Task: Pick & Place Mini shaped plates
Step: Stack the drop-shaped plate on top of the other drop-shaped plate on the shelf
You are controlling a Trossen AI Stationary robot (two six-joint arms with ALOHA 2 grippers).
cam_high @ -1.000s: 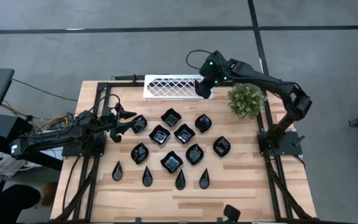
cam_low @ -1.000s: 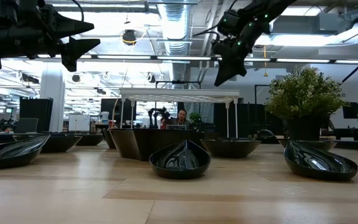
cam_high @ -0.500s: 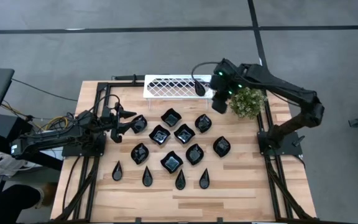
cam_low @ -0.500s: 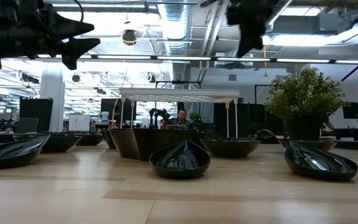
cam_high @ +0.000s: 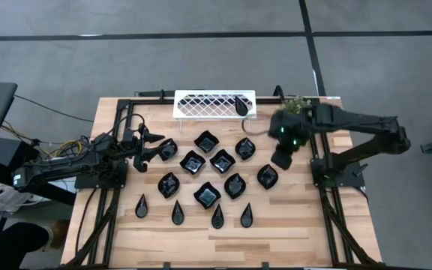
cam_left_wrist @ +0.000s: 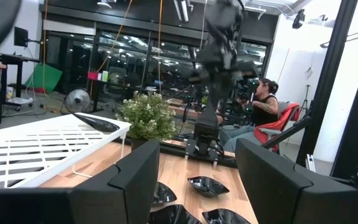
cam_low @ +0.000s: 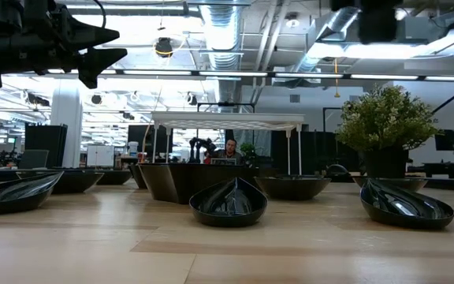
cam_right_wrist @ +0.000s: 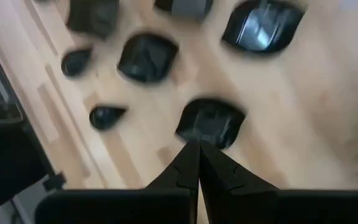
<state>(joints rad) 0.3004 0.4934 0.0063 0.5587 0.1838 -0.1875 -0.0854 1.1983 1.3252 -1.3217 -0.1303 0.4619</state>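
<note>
A: Right gripper (cam_high: pixel 283 159) hangs at centre-right of the high view, jaws pinched shut on nothing, over the plates (cam_high: pixel 214 174) spread mid-table. One plate (cam_high: pixel 241 104) lies on the tray (cam_high: pixel 201 105), top centre.

B: Dropping like that could just knock a glossy dish sideways. The plant (cam_high: pixel 297 106) is close too. Left gripper (cam_high: pixel 158 147) waits half open and empty, left of centre.

glossy black plates (cam_high: pixel 222 160) on pale wood table (cam_high: pixel 291 225).

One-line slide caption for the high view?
Right gripper, shut and empty, hovers over glossy black mini plates; one plate lies on the white lattice tray; left gripper waits open.
</note>
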